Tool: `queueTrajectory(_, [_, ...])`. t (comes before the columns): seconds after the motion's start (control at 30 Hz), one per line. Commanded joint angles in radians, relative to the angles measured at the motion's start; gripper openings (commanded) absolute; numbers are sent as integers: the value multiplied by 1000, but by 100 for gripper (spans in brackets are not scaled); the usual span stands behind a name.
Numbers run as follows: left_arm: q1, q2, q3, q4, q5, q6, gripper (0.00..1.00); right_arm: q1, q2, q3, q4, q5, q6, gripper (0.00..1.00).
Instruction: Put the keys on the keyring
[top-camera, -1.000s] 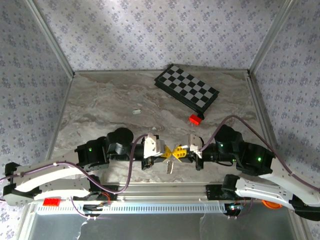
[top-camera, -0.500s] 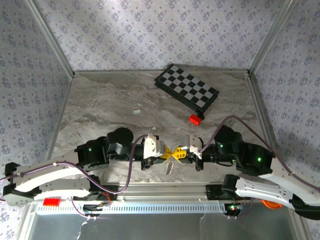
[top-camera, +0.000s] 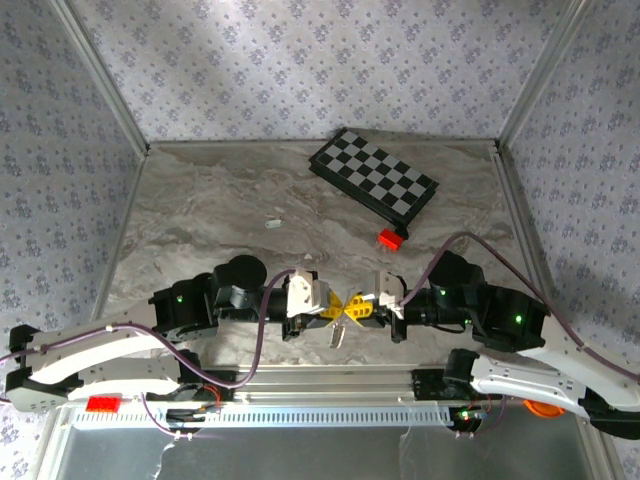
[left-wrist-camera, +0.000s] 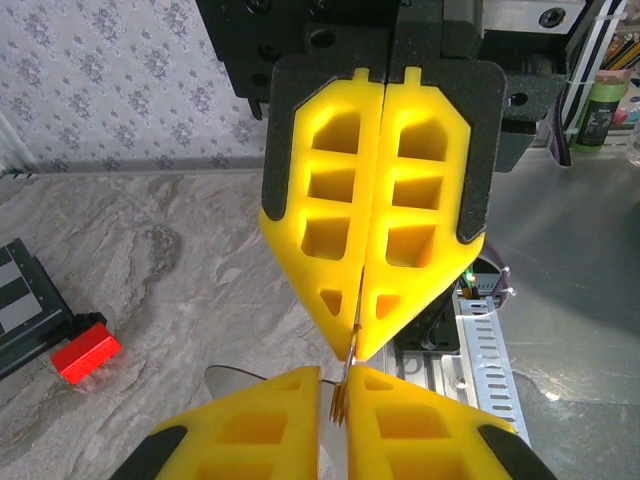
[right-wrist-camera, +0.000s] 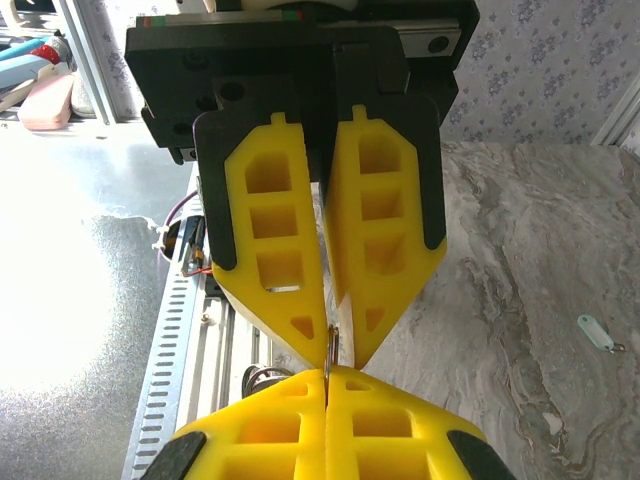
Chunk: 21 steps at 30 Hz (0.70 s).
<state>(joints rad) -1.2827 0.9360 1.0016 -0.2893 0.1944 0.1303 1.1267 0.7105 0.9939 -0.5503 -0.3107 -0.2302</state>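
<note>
- The metal rail (top-camera: 330, 385) runs along the table's near edge, just behind the working point. There is little room to back off that way, and the two arms lie low on either side of it.
- The right gripper (right-wrist-camera: 327, 385) is clenched, with a thin metal edge at its tips. I take this to be the keyring (right-wrist-camera: 329, 350), held edge-on above the table (top-camera: 200, 220).
- The left gripper (left-wrist-camera: 335, 385) meets it tip to tip. Its jaws stand slightly parted around that same metal edge, and I cannot tell whether they pinch it.
- A silver key (top-camera: 338, 335) hangs just below the meeting point, on the near side. Whether it is already fully on the loop cannot be made out.
- The step in hand looks like threading or settling this key on the ring. The next move calls for the left grip to close and hold firm before the right lets go cleanly without tugging the ring.
- A mint-green key (top-camera: 272, 224) lies alone on the marble, well apart and farther left, and is not yet on the ring. Open table surrounds it, so the left arm can reach it easily.
- Farther right a red block (top-camera: 390, 238) sits just beside the chessboard (top-camera: 372, 185), and both are off the likely path.
- The walls (top-camera: 60, 150) close in the far and side edges.
</note>
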Motion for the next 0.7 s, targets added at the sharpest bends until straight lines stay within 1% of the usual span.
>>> queueTrajectory(0.0, [1, -26, 39, 6, 5, -8, 12, 10, -7, 16, 20, -17, -18, 0])
queueTrajectory(0.3, [0, -29, 46, 3, 14, -14, 4, 11, -6, 16, 21, -19, -26, 0])
queueTrajectory(0.4, [0, -29, 46, 7, 21, -15, 0, 12, -8, 15, 22, -18, -26, 0])
queueTrajectory(0.6, [1, -31, 35, 27, 23, -27, 0, 12, -11, 12, 24, -10, -22, 0])
queueTrajectory(0.67, [2, -29, 30, 32, 13, -30, 0, 11, -15, 12, 25, -12, -19, 8])
